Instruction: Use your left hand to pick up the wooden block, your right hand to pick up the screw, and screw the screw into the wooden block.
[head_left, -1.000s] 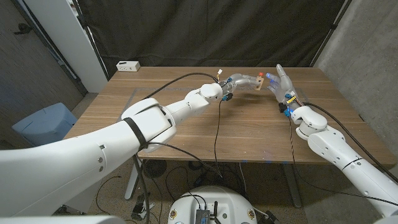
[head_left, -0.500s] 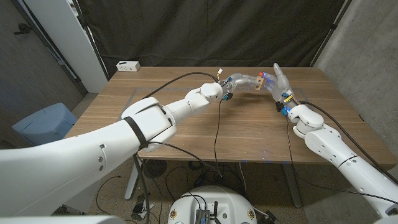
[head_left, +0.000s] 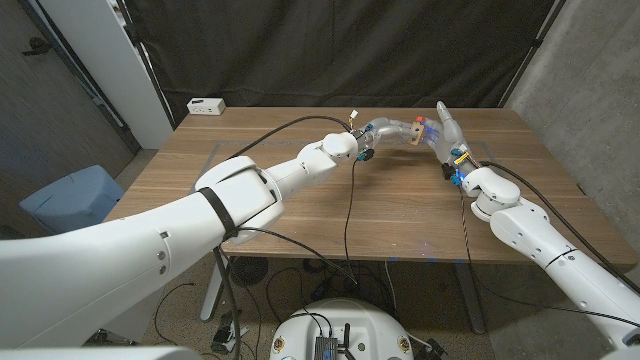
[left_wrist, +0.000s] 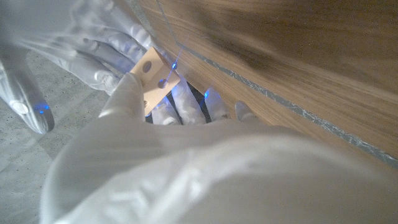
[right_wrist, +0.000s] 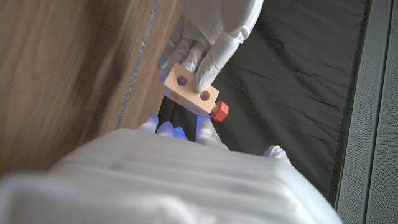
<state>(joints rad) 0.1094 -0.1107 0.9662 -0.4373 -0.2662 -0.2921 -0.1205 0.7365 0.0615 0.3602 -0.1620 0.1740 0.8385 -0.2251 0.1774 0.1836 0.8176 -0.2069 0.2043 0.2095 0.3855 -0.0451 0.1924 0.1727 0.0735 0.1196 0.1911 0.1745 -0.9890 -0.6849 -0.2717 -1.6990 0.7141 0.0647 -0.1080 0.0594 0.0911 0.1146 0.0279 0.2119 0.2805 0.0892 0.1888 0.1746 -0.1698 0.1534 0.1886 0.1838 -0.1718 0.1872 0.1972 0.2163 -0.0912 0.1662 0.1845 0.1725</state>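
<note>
Above the far side of the counter (head_left: 300, 215), upper middle of the head frame, your left hand (head_left: 385, 131) clamps the wooden block (head_left: 413, 134) with its holed faces kept clear for the screw. Your right hand (head_left: 447, 133) is open beside the red-headed screw (right_wrist: 219, 111) in the block's end.

No text, label, brand, number or sign can be read in any view.
</note>
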